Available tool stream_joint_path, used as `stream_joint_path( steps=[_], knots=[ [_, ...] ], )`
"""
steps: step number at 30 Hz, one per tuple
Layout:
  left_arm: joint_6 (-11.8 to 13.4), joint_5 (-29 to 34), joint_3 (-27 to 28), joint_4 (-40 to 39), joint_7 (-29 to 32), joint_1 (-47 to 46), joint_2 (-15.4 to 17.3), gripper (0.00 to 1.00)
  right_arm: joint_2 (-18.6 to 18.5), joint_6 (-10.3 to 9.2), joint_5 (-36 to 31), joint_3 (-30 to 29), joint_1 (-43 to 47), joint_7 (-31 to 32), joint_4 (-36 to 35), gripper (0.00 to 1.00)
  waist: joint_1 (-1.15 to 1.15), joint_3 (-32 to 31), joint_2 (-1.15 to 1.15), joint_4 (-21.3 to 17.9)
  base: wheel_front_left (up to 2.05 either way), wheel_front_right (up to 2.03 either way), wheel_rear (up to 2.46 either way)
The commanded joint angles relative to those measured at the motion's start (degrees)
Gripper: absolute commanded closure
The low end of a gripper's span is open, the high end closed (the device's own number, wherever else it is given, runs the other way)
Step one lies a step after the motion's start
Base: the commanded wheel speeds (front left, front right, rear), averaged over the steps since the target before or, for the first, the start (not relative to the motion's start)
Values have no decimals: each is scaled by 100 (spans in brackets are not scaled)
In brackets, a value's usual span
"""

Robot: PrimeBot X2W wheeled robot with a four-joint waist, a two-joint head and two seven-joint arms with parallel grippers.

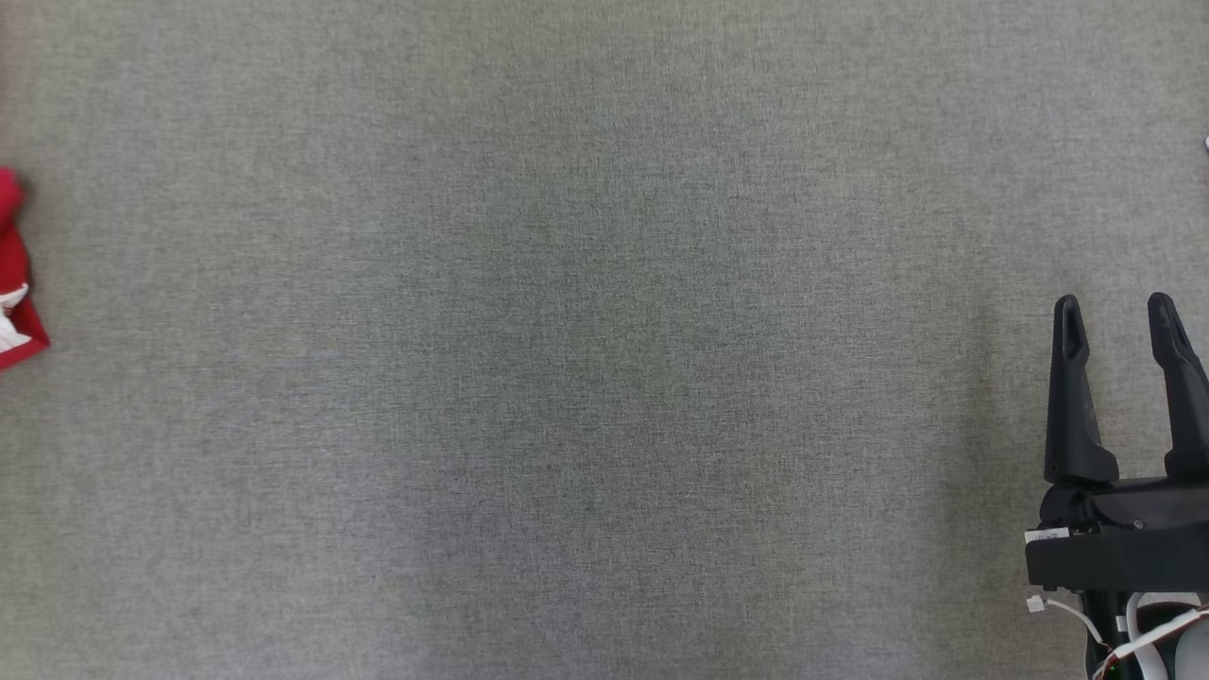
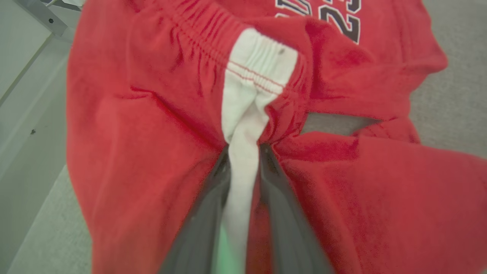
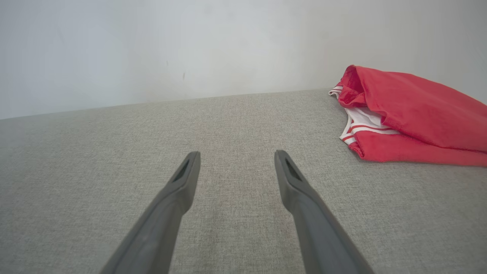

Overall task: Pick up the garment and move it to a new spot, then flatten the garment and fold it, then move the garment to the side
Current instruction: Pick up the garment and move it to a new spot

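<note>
L wrist view: L pincer (image 2: 245, 150) clamped narrow on the garment (image 2: 152, 114), w/ a white ribbed band (image 2: 258, 64) pinched betw. the two dark fingers (image 2: 205, 213) and bunched into a thin fold running down betw. them. Red fabric heaped on both sides of the grip, creased, w/ elastic gathers along the waistband above. Dark numerals (image 2: 338, 19) w/ white outline at top of view, cut off by the edge. Small gap in the red folds just R of the fingertips, grey surface (image 2: 449, 102) showing through it and beyond. Pale area at L of view, floor or wall: cannot tell.

Head view: garment (image 1: 14, 274) at far L edge, mostly out of frame, red w/ a bit of white trim, lying on the grey woven surface (image 1: 567, 378). R pincer (image 1: 1115, 307) at lower R, spread wide, gripping nothing, fingers pointing up the view, well apart from the garment.

R wrist view: R pincer (image 3: 236, 154) wide, over grey surface (image 3: 228, 121); held clear above it. At R of view, another garment (image 3: 411, 110), folded in a low stack, red on top, white panel (image 3: 361, 123) w/ red stripes tucked under at its edge. Pale wall (image 3: 152, 49) behind the surface.
</note>
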Motion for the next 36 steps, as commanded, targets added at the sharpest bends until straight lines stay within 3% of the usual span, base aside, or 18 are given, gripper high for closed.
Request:
stream_joint_path(
  steps=[1, 4, 9, 14, 17, 26, 36],
  knots=[
    [18, -25, -50, 106, 46, 173, 3, 100, -12, -13, -8, 5, -35, 12, -5, 0, 1, -34, 1, 23, 0, 0, 0],
    [18, 67, -192, 18, -214, 173, 110, 100, -10, -13, 14, 52, -60, 3, 45, 0, 1, -125, 1, 52, 0, 0, 0],
    [18, 194, -217, -237, -1319, -112, 281, 100, -10, -13, 70, 76, -49, -66, 198, 0, 1, -366, 1, 130, 0, 0, 0],
    [52, 498, -385, -458, -2279, -443, 288, 100, -2, -13, 132, 166, -49, -181, 488, 0, 1, -761, 1, 214, 0, 0, 0],
    [35, 638, -527, -661, -2544, -673, 225, 100, 21, -13, 206, 223, -60, -272, 685, 0, 1, -1011, 1, 204, 0, 0, 0],
    [14, 777, -1179, -1880, -2474, -1221, -257, 100, 123, -13, 478, 437, 4, -645, 1352, 0, 1, -1694, 1, -221, 0, 0, 0],
    [41, 790, -1934, -3143, -1964, -834, -1080, 100, 189, -13, 684, 608, 38, -980, 1835, 0, 1, -1913, 1, -956, 0, 0, 0]
  ],
)
